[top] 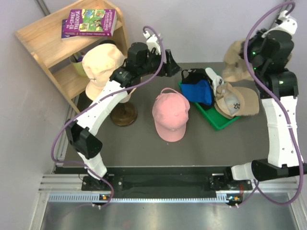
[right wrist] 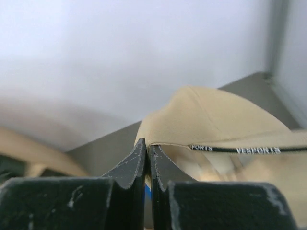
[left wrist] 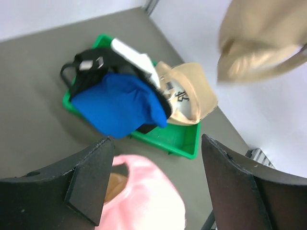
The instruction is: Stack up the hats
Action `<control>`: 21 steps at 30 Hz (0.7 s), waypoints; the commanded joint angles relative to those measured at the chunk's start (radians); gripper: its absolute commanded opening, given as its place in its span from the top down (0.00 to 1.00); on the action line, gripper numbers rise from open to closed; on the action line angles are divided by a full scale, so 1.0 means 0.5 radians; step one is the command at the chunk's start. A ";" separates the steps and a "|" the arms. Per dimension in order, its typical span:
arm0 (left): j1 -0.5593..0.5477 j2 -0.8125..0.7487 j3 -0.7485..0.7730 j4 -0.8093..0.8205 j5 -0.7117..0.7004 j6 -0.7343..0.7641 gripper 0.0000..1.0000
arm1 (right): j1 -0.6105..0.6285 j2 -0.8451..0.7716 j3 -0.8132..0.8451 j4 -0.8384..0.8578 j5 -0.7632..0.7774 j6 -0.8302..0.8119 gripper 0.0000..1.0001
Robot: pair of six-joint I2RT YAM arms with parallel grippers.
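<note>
Khaki cap (right wrist: 211, 115) at 2 o'clock looks soft, light; right gripper (right wrist: 147, 148) pinches its rim, left gripper (left wrist: 157, 140) released

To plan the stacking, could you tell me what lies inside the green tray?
A blue cap lying over a black cap, a white brim and a tan logo cap; whatever lies beneath them is covered.

Two arms, left arm (top: 103, 103) and right arm (top: 278, 124): white shell links, black joint housings, black bases (top: 93, 183), and a purple cable (top: 60, 139) looped along each. Green LEDs (top: 283, 81) lit on the right arm's joints. The left pincer (left wrist: 157, 143) has matte black wedge-shaped fingers (left wrist: 91, 182); the right pincer (right wrist: 147, 148) is black too, scuffed with pale scratches.
</note>
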 commanded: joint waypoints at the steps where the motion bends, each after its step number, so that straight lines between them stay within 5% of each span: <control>1: -0.174 0.047 0.253 0.132 -0.045 0.210 0.22 | 0.366 0.077 0.081 0.186 0.268 0.281 1.00; 9: -0.266 0.053 0.382 0.190 -0.128 0.262 0.21 | 0.936 0.323 0.323 0.266 0.594 0.374 1.00; 21: -0.325 0.014 0.330 0.171 -0.612 0.597 0.21 | 1.170 0.403 0.421 0.309 0.640 0.469 1.00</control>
